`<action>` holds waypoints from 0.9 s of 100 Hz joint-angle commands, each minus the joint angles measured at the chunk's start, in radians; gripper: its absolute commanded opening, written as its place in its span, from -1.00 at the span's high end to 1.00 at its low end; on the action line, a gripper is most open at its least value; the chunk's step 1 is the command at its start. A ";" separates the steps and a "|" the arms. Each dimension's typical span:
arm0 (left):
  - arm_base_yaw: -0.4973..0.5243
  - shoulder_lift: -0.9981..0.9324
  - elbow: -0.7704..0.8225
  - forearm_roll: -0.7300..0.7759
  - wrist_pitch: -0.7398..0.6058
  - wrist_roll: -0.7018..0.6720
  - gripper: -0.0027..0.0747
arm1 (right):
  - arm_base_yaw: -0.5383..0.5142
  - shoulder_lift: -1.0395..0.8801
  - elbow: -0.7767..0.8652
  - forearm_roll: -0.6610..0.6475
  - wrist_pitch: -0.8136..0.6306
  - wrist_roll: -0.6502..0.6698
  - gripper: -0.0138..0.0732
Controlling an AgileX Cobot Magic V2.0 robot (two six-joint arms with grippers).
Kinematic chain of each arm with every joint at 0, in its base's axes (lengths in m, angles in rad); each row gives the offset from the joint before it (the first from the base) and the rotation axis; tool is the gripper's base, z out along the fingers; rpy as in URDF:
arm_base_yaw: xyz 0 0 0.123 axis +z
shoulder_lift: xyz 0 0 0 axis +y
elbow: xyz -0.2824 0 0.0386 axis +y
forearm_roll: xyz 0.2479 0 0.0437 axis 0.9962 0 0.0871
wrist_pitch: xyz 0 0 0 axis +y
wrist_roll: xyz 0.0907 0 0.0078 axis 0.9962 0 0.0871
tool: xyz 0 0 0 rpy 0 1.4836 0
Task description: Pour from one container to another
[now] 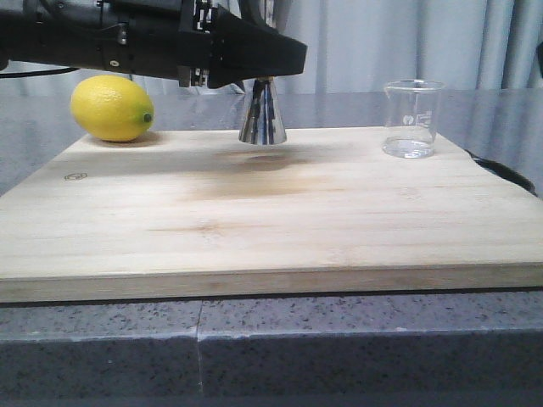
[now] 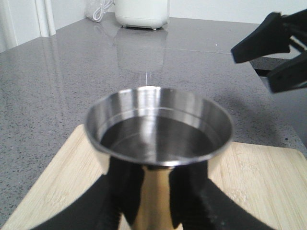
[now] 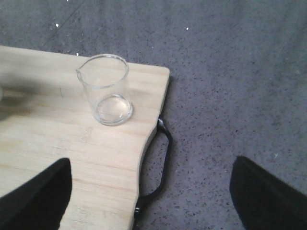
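Left gripper (image 2: 149, 201) is clamping the steel jigger (image 1: 262, 113) at its waist, holding it upright at the back of the wooden board (image 1: 254, 220). Glass beaker (image 1: 412, 119) is sitting at the board's far right corner, well apart. Right gripper (image 3: 151, 191) is hanging nearby, fingers spread wide. Lemon (image 1: 112, 108) is chilling back left.

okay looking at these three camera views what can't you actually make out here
- Jigger, front view: its upper cup and waist are hidden behind the left gripper.
- Jigger, left wrist view: its lower half is cut off by the picture's edge.
- Right gripper, right wrist view: only blurred dark fingers at the picture's corners; bases cut off.
- Beaker: printed markings too faint to read; whether it holds any liquid is unclear.
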 commanded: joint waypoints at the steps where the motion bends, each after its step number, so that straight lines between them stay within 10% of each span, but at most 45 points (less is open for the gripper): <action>1: -0.009 -0.048 -0.030 -0.092 0.100 -0.007 0.36 | 0.001 -0.051 -0.026 -0.003 -0.042 -0.001 -0.67; 90: -0.009 -0.048 -0.030 -0.092 0.113 -0.083 0.36 | 0.001 -0.081 -0.026 -0.032 -0.030 -0.001 -0.67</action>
